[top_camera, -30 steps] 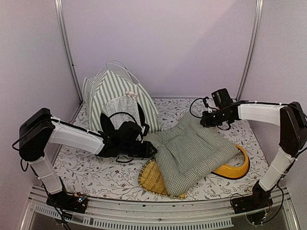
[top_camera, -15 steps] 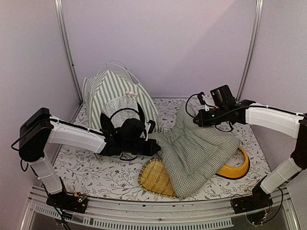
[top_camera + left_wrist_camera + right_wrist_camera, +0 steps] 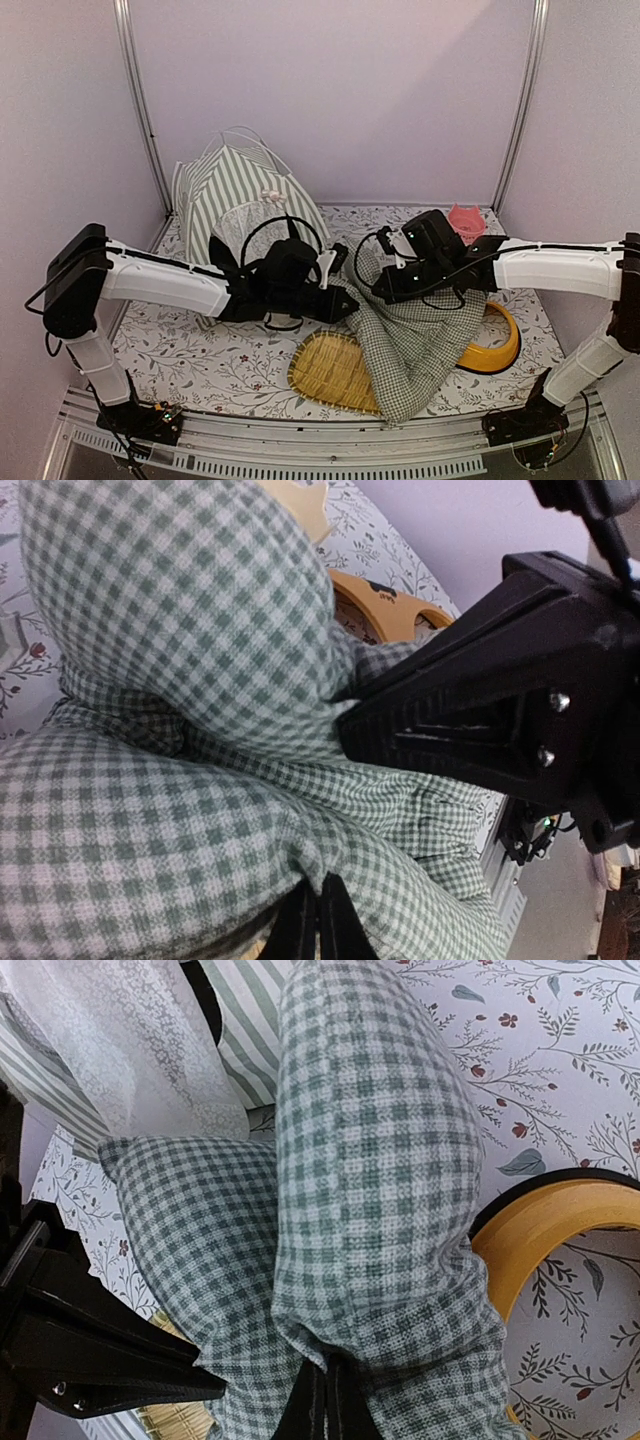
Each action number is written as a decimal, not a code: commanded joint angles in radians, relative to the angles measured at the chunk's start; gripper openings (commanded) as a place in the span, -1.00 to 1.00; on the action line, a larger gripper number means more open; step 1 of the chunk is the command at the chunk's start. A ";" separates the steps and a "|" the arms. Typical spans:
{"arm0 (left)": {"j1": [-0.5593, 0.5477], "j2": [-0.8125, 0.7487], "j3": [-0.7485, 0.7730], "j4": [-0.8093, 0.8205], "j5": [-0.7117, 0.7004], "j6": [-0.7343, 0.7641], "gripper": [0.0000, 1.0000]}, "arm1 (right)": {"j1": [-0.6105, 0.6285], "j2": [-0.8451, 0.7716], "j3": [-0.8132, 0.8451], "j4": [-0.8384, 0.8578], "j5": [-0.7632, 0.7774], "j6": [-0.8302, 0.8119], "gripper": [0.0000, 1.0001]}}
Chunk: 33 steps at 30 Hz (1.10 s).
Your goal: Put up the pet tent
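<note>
- Woven tray sits at the near edge of the tabletop, about mid-width.
- Gingham cushion is bunched and droops over the tray's right side.
- Yellow bowl is to the right, partly under the cushion.
- Left gripper is pressed together, pinching the cushion's left edge.
- Right gripper is just beside it, clamped on the cushion's upper fold.
- Pet tent stands in the far-left corner, upright, peak up.
- Its lace door faces the near edge, turned slightly right.
- The door-to-back axis runs toward that corner; can't tell if that's the longer side.
- Pink item is near the far edge, on the right; can't identify it.
</note>
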 commanded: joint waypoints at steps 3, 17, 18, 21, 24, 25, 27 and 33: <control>-0.008 0.030 0.050 0.034 0.003 0.018 -1.00 | 0.024 0.022 -0.003 0.052 -0.026 0.033 -1.00; -0.010 0.029 0.045 0.036 0.007 0.005 -1.00 | 0.085 0.002 -0.025 0.044 -0.008 0.038 -0.94; -0.008 0.029 0.044 0.036 0.008 0.005 -1.00 | 0.089 0.003 -0.026 0.044 -0.006 0.039 -0.93; -0.010 0.028 0.041 0.036 0.008 0.003 -1.00 | 0.099 0.009 -0.035 0.043 -0.001 0.044 -0.86; -0.008 0.030 0.039 0.038 0.011 0.001 -1.00 | 0.099 0.014 -0.041 0.037 0.003 0.043 -0.71; -0.010 0.028 0.037 0.038 0.006 0.001 -1.00 | 0.101 0.016 -0.043 0.037 0.003 0.041 -0.65; -0.009 0.023 0.032 0.032 -0.002 0.001 -1.00 | 0.102 0.018 -0.046 0.033 0.001 0.031 -0.47; -0.004 0.023 0.015 0.031 -0.014 -0.005 -1.00 | 0.102 0.002 -0.084 0.038 -0.011 0.015 -0.12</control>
